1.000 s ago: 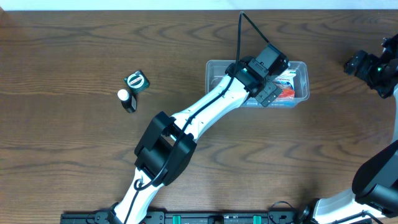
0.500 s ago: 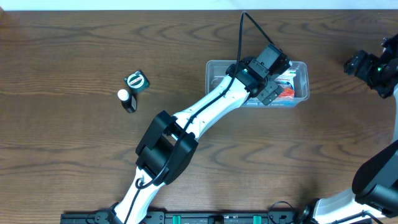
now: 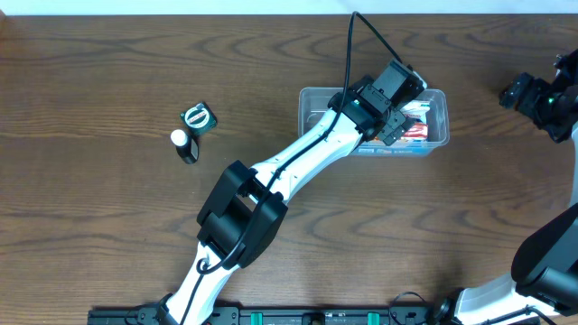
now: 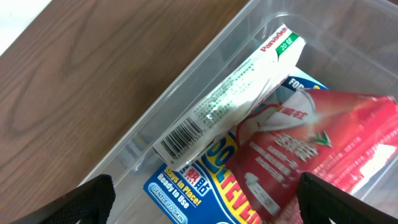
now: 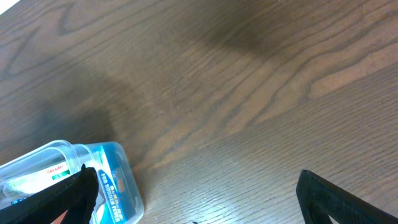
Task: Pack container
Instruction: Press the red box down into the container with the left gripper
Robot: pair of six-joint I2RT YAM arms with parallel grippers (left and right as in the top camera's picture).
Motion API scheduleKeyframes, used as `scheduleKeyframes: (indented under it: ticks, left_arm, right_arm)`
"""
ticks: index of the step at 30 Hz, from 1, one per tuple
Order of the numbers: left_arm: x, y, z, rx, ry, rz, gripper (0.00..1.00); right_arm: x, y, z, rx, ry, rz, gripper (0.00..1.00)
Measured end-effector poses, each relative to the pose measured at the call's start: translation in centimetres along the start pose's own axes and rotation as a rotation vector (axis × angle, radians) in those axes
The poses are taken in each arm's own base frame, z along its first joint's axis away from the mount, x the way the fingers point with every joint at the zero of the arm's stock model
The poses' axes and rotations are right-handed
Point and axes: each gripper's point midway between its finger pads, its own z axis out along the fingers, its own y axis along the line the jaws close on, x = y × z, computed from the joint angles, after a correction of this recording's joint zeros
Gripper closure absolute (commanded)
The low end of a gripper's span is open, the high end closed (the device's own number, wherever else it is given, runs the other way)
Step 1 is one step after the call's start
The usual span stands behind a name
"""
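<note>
Since the earlier overhead view, the left arm's wrist has drawn back slightly toward the far wall of the container, uncovering more of the red packet below it. Nothing else on the desk has shifted.

Left wrist view: the left fingers are spread wide with nothing between them, hanging above the container's interior. Below them lie three items: a white box with a barcode, propped on edge against the clear wall; the red packet, overlapping it; and a blue packet underneath both. None is touched by the fingers.

Right wrist view: the right fingers are likewise spread and empty, over bare desk, with one corner of the container at the lower left. In the overhead view this arm is parked at the right edge, well apart from the work.

Interpretation: empty, parted fingers hovering over a settled pile suggest that a placement has just been completed and the arm is lingering over the container. The container sits right of centre, toward the far side of the desk. Two items remain outside it, well to the left: a green-topped packet and, just beside it, a dark bottle with a white cap. Packing therefore appears partly done, and the left arm is probably the better placed to fetch these.
</note>
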Motion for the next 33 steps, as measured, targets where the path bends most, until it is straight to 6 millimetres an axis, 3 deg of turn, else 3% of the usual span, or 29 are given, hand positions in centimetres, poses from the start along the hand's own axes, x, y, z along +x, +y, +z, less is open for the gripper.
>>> scheduleKeyframes:
  ticks: [11, 22, 33]
  left_arm:
    - [0.0, 0.2, 0.0, -0.013, 0.000, 0.011, 0.06]
    - [1.5, -0.2, 0.9, -0.002, 0.051, 0.017, 0.06]
    - [1.2, -0.9, 0.9, 0.034, 0.039, 0.018, 0.06]
  right_arm:
    - [0.0, 0.0, 0.0, 0.000, 0.000, 0.000, 0.01]
    - [0.0, 0.0, 0.0, 0.000, 0.000, 0.000, 0.01]
    - [0.0, 0.0, 0.0, 0.000, 0.000, 0.000, 0.01]
